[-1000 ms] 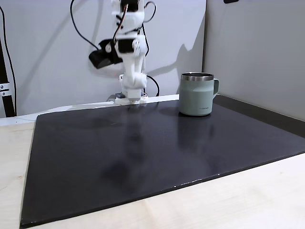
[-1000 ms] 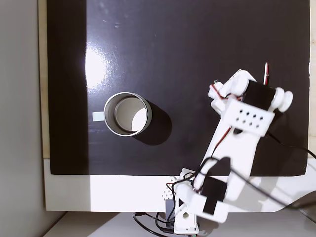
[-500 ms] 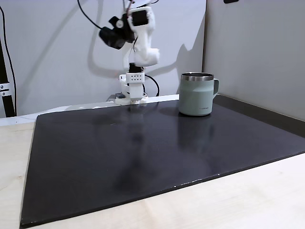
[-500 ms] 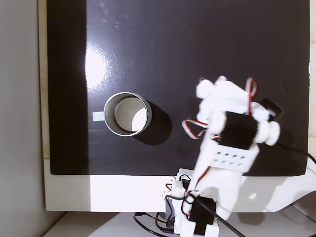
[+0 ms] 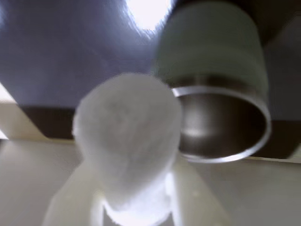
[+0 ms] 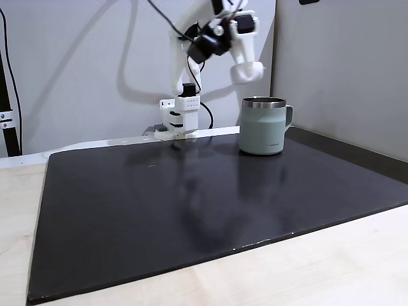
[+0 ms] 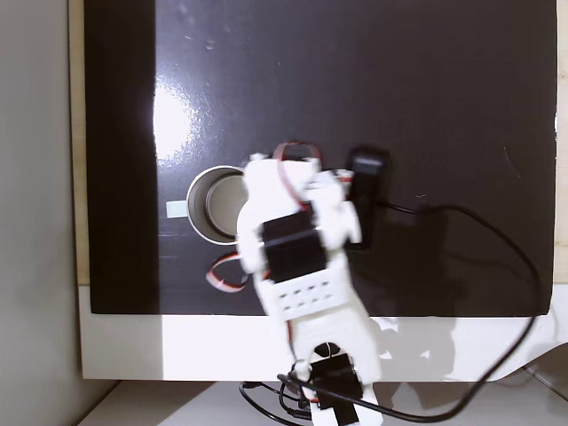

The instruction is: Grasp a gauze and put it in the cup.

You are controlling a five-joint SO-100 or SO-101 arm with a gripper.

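Note:
In the wrist view the gauze (image 5: 127, 141), a fuzzy white roll, sits between my two white fingers, with my gripper (image 5: 129, 188) shut on it. The cup (image 5: 214, 89), sage green with a steel rim, lies just beyond and to the right of the roll, its open mouth facing the camera. In a fixed view from the side my gripper (image 6: 247, 71) hangs a little above and left of the cup's (image 6: 264, 127) rim; there the roll cannot be told from the white fingers. From above, the arm (image 7: 293, 240) covers the right part of the cup (image 7: 206, 206).
A black mat (image 6: 191, 204) covers the pale wooden table (image 6: 331, 261). The arm's base (image 6: 177, 121) stands at the mat's far edge with black cables (image 7: 479, 257) trailing. Grey walls (image 6: 344, 64) close in behind and to the right of the cup.
The arm has swung from the mat's far side across to the cup and risen higher. The cup has not moved.

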